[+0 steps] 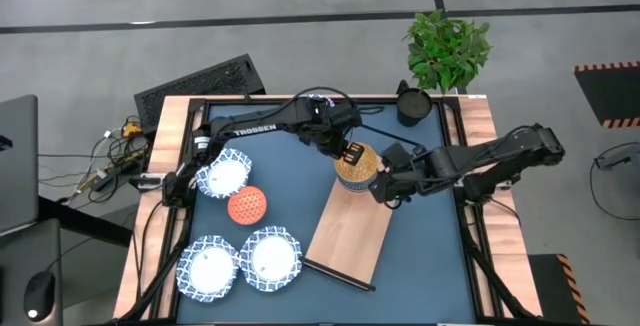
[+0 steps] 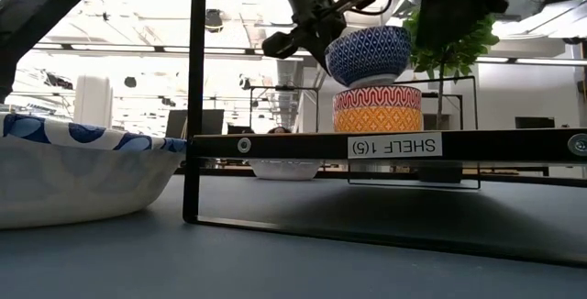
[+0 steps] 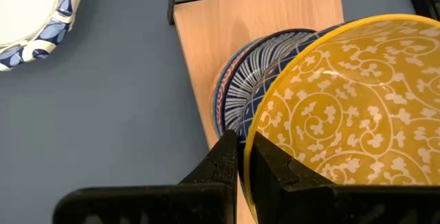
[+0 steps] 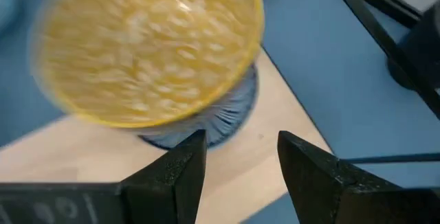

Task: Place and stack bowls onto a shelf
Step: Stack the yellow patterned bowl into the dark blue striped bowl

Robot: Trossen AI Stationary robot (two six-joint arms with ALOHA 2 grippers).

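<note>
Held bowl (image 2: 369, 54): one, blue outside, yellow inside, hanging just above the stack.
Stack (image 2: 377, 109): one orange-red bowl visible in the low view; the left wrist view shows a blue-striped rim (image 3: 240, 90) beneath.
Shelf (image 1: 350, 234): one, on the tabletop.
White bowls (image 1: 223, 175): four, three beside the shelf and one partly hidden behind the left arm.
Orange bowl (image 1: 247, 206): one, among them.
Left gripper (image 3: 242, 159): fingers clamped on the held bowl's rim.
Right gripper (image 4: 237, 159): fingers apart, beside the stack.

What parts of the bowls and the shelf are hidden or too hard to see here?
- High view: the bowl stack on the shelf is covered by the held yellow-lined bowl and the left gripper.
- Low view: a white bowl shows only below the shelf's front bar.
- Right wrist view: the yellow-lined bowl is blurred, its pattern unreadable.
- Left wrist view: a white bowl is cut off by the edge.
</note>
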